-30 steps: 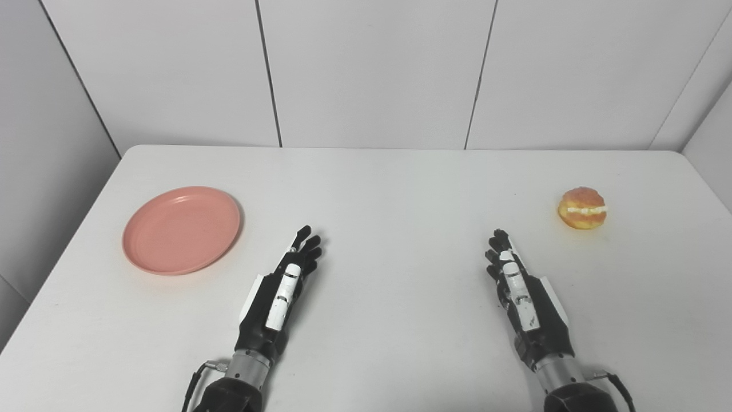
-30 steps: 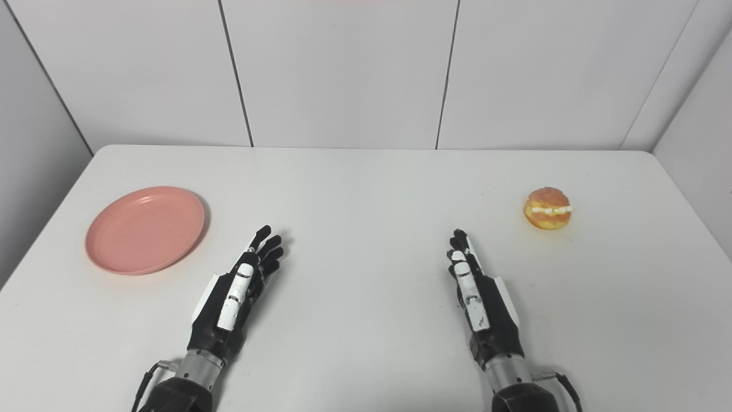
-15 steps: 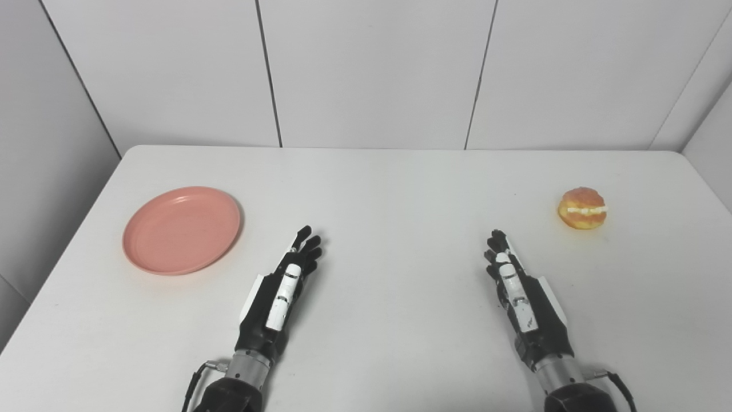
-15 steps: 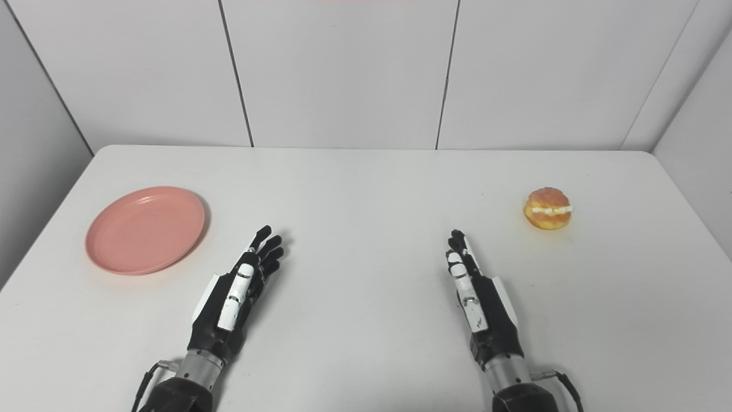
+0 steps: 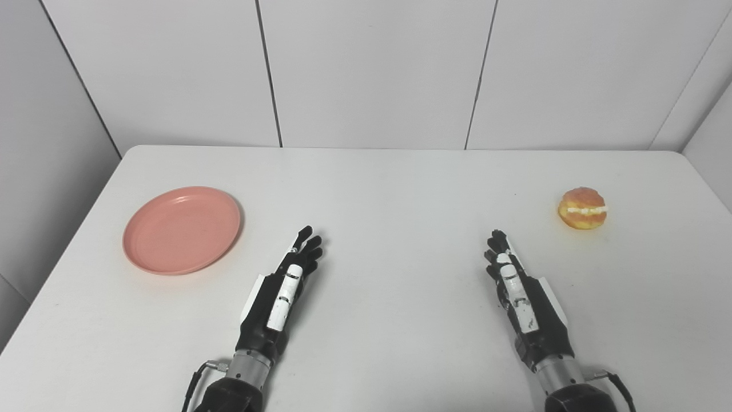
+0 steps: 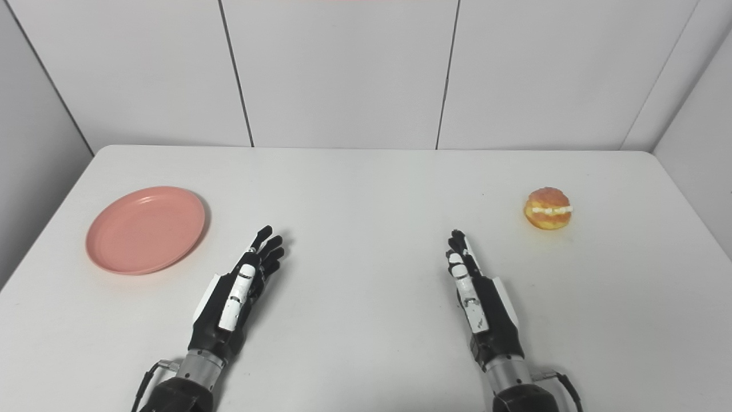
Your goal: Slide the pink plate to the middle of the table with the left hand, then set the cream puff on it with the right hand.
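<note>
A round pink plate [image 5: 181, 229] lies empty on the white table [image 5: 389, 189] at the left. A golden cream puff [image 5: 582, 208] with a white cream band sits at the far right. My left hand [image 5: 281, 294] rests near the front, to the right of the plate and apart from it, fingers stretched out, open and empty. My right hand [image 5: 521, 293] rests near the front, left of and below the cream puff, well apart from it, fingers stretched out, open and empty.
Grey panelled walls [image 5: 372, 68] stand behind the table and close along its left and right edges. The table's rounded back corners show at the top left and top right.
</note>
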